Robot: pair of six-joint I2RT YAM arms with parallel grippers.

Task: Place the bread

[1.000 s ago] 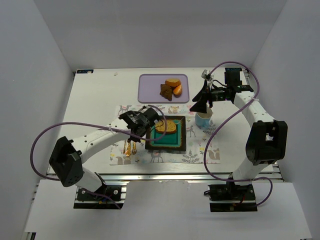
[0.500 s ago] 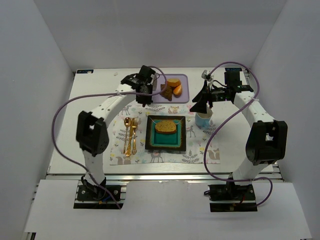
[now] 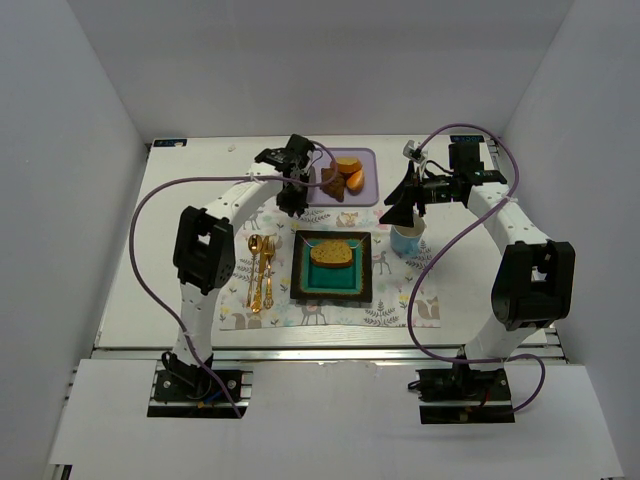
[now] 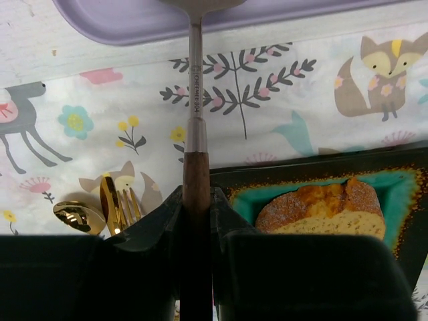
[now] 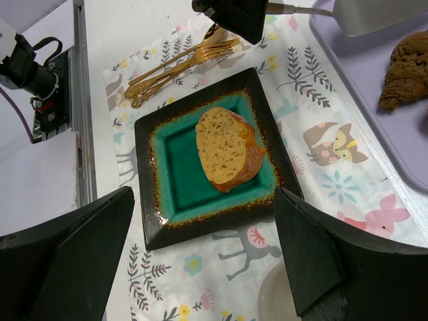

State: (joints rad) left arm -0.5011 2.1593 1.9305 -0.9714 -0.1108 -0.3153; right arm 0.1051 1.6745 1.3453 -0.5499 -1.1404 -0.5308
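One bread slice lies flat on the teal plate, toward its far side and inside the rim. Placement looks done.

Left gripper is clenched on the wooden handle of a metal spatula. The blade reaches over the near-left edge of the lavender tray, and no food shows on the part of the blade in view. Right gripper is spread wide with nothing in it, hanging over the light blue cup beside the plate.

The step in hand is probably clearing the spatula away:
- Keep the blade level and short of the dark brown chunk and orange pieces so nothing gets shoved.
- Set the spatula down before the fingers let go, since the handle is long and could tip.
- Don't swing back low over the plate, or the slice could get knocked off.
- Leave the right arm parked; any move risks hitting the cup.

Changes from the earlier views:
- A second ago the left gripper was down at the plate's left side, with the arm folded low across the placemat and hiding part of the gold cutlery.
- Half a second ago it had swung up to the tray's left edge, and now it sits slightly further right.
- Bread, plate, cup and right arm are unchanged.
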